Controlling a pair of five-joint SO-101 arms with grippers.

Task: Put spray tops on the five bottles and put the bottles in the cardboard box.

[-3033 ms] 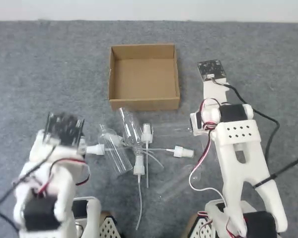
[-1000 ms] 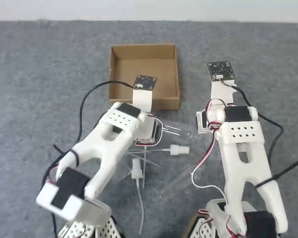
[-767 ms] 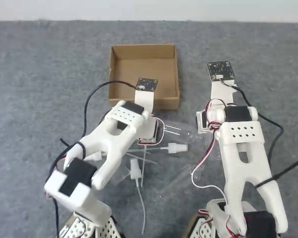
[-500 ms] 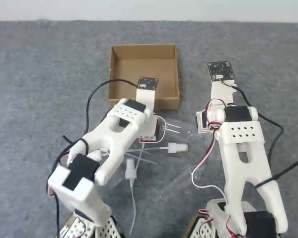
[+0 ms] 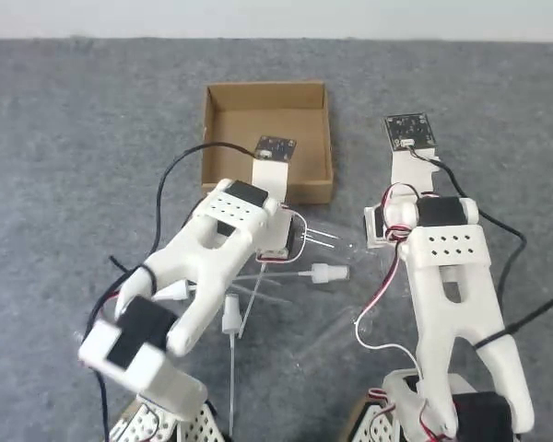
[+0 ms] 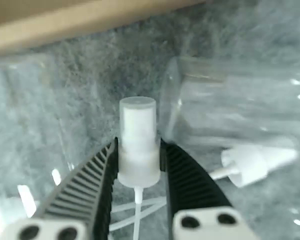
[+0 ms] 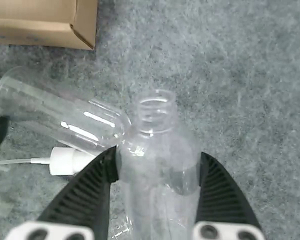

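Now that the left gripper (image 6: 137,165) has swung in, it clamps a spray top (image 6: 138,145); the right gripper (image 7: 157,175) hugs a bottle (image 7: 157,150); the mat (image 5: 74,138) runs wide beside the cardboard box (image 5: 267,189).

bottle (image 7: 157,165): clear glossy smooth plastic | spray top (image 6: 138,135): white matt plastic | cardboard box (image 5: 267,191): brown matt paperboard | table (image 5: 74,138): grey rough felt-like cloth | left pincer (image 6: 138,152): black ribbed plastic

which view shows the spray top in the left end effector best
Left wrist view: the white spray top stands clamped between the left end effector's fingers. In the high view the left arm covers it.
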